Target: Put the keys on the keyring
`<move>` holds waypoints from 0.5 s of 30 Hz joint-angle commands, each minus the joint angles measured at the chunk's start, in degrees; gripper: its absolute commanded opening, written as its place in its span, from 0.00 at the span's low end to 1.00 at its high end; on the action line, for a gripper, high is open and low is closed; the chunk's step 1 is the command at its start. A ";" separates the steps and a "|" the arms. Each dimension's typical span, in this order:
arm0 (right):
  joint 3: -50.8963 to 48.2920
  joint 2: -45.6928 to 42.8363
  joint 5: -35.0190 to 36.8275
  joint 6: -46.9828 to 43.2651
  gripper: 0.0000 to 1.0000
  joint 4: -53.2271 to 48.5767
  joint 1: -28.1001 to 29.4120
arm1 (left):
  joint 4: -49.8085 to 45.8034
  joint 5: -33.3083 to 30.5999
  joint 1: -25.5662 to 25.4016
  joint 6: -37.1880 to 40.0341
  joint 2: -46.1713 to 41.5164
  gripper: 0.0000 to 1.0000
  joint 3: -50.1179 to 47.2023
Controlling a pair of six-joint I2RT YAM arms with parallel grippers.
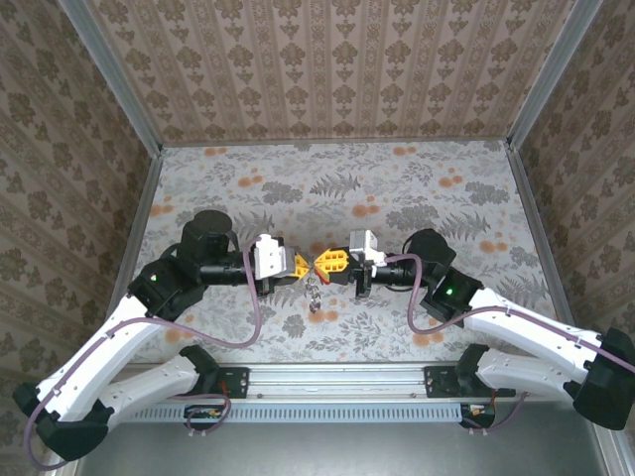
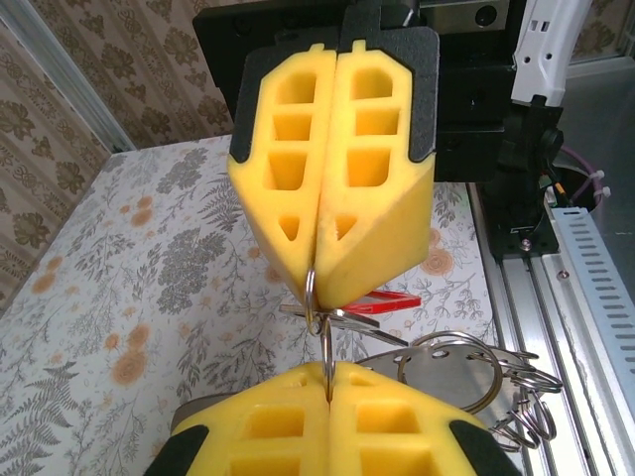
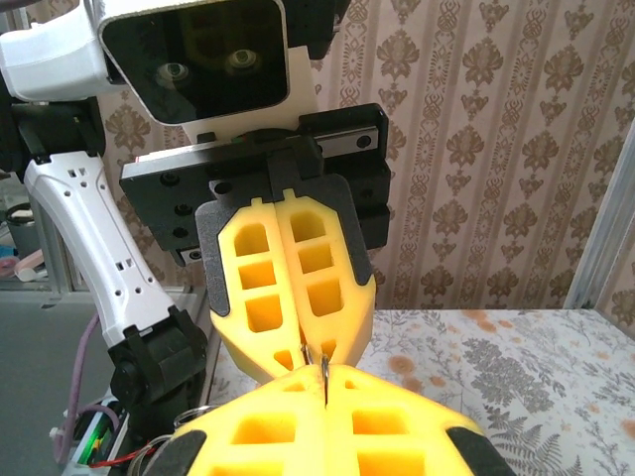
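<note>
Pinching keyring (image 2: 314, 297) edge-on between left fingers (image 2: 260, 436) / right fingers (image 2: 288, 169) | keys (image 1: 313, 294) dangling below

No readable text, label or number shows anywhere.

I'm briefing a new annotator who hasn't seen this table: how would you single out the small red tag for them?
At the middle of the floral-print table, the yellow-fingered left gripper and right gripper pinch a thin metal ring between them. Among the silvery rings dangling there, the small red tag is the sole coloured piece.
</note>
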 commanded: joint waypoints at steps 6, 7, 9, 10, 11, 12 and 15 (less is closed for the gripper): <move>0.86 0.85 0.15 -0.95 0.00 -4.10 0.72 | 5.13 2.25 -0.25 -0.53 -1.62 0.00 0.50; 0.91 0.86 0.08 -0.86 0.00 -4.13 0.79 | 5.27 2.14 -0.25 -0.60 -1.79 0.00 0.42; 1.11 0.93 0.27 -0.35 0.00 -4.21 0.74 | 5.55 1.75 -0.23 -0.54 -2.08 0.00 0.32; 1.42 1.02 0.54 0.08 0.00 -4.56 0.75 | 5.71 1.37 -0.19 -0.59 -2.19 0.00 0.27; 1.82 1.24 0.52 0.18 0.00 -5.17 0.78 | 5.82 1.17 -0.20 -0.50 -2.24 0.00 0.15; 2.17 1.32 0.28 0.12 0.00 -5.67 0.74 | 5.70 1.17 -0.32 -0.28 -2.12 0.00 0.20; 2.69 1.63 0.01 0.30 0.00 -6.56 0.77 | 5.39 -0.96 -0.87 0.22 -1.89 0.00 0.51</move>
